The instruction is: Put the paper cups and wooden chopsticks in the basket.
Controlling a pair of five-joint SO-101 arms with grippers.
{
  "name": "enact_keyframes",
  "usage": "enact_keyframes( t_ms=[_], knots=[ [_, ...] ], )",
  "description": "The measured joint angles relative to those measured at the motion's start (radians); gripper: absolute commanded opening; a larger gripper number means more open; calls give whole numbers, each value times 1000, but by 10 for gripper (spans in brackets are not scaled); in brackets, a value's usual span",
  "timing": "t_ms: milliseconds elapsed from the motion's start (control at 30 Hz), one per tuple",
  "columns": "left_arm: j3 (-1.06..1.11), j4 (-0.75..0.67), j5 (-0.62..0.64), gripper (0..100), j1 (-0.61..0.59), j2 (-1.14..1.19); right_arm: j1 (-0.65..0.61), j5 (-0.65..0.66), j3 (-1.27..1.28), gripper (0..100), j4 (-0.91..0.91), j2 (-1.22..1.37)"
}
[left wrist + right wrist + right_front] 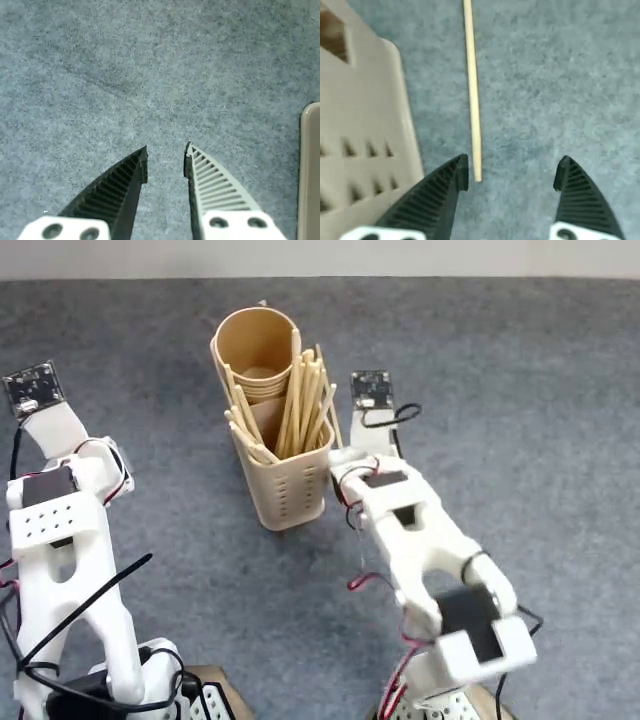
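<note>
A beige perforated basket stands upright mid-table. It holds a stack of paper cups and a bundle of wooden chopsticks. One loose chopstick lies on the grey carpet beside the basket wall; in the high view this chopstick is just to the right of the basket. My right gripper hovers open over the chopstick's near end, which sits close to one fingertip. My left gripper is open over bare carpet and holds nothing.
Grey carpet covers the whole table. The left arm stands left of the basket, and the right arm stands close on its right. A beige edge shows at the side of the left wrist view.
</note>
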Motion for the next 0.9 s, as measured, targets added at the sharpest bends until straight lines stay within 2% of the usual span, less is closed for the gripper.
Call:
enact_keyframes(
  t_ms=[200,467,533,667,900],
  knots=[
    [0,0,0,155,0,0,3,0,-130,277,0,172],
    [0,0,0,155,0,0,-9,0,-167,275,0,224],
    [0,0,0,155,0,0,-9,0,-167,224,0,224],
    [0,0,0,155,0,0,2,0,-167,6,15,224],
    [0,0,0,155,0,0,94,0,-227,5,206,224]
  ],
)
